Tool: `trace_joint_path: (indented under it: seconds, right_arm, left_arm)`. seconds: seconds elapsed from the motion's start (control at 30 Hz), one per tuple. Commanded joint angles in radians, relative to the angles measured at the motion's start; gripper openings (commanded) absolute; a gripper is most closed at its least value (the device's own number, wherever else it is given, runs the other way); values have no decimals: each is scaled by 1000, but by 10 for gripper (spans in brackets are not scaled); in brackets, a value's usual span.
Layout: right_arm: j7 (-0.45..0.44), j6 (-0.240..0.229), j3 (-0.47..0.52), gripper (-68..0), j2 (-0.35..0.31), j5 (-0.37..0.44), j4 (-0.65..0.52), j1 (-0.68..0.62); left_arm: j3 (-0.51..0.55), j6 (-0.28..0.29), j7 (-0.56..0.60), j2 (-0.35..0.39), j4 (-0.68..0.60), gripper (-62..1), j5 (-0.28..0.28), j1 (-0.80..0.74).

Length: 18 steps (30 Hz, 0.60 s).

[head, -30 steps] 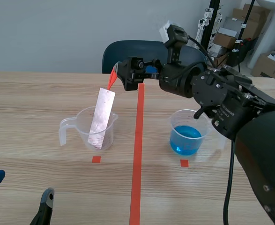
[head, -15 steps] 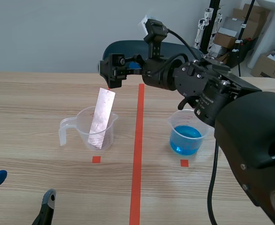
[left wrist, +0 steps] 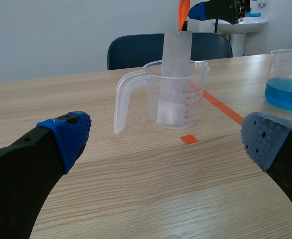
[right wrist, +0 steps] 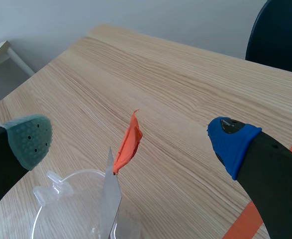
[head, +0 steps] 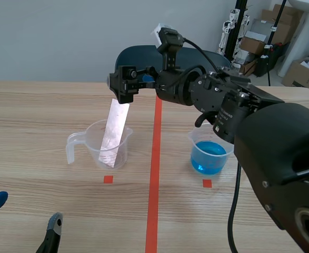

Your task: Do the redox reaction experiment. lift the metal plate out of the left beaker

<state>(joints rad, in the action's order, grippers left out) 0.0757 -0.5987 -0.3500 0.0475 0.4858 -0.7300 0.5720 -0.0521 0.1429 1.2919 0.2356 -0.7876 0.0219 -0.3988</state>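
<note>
Metal plate not lifted yet: lower end sits inside the left beaker, a clear plastic one with handle and red scale markings; plate stands tilted, upper end well above the rim and leaning toward the orange-red centre line; orange tab sticks up from the plate's top edge; right gripper comes in from the right across the centre line and hangs level with that top edge; its jaws are wide apart, and in the right wrist view the tab sits between the grey-green pad and the blue pad with neither touching it; nothing gripped; left gripper is low over the near edge of the counter, jaws spread, holding nothing; left beaker and plate lie ahead of it, well apart from its fingers; right beaker, holding blue liquid, stands on the other side of the centre line, partly behind the right arm; dark blue chair behind the counter's far edge.
</note>
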Motion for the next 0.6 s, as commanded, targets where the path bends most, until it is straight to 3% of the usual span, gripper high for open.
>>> trace_joint_path:
  seconds: [0.0, 0.17, 0.37, 0.57]
  right_arm:
    - [-19, -4, -3, 4, 11, 14, -11, 40]
    - [-19, -4, -3, 4, 11, 14, -11, 40]
    - [-18, -4, -3, -150, 11, 14, -11, 40]
    - [-14, -4, -3, -250, 11, 14, -11, 40]
  left_arm:
    - [-1, 1, 17, 0, -16, 14, -2, 2]
    - [-1, 1, 17, 0, -16, 14, -2, 3]
    - [-1, 1, 17, 0, -16, 14, -3, 3]
    - [-1, 1, 17, 0, -16, 14, -3, 3]
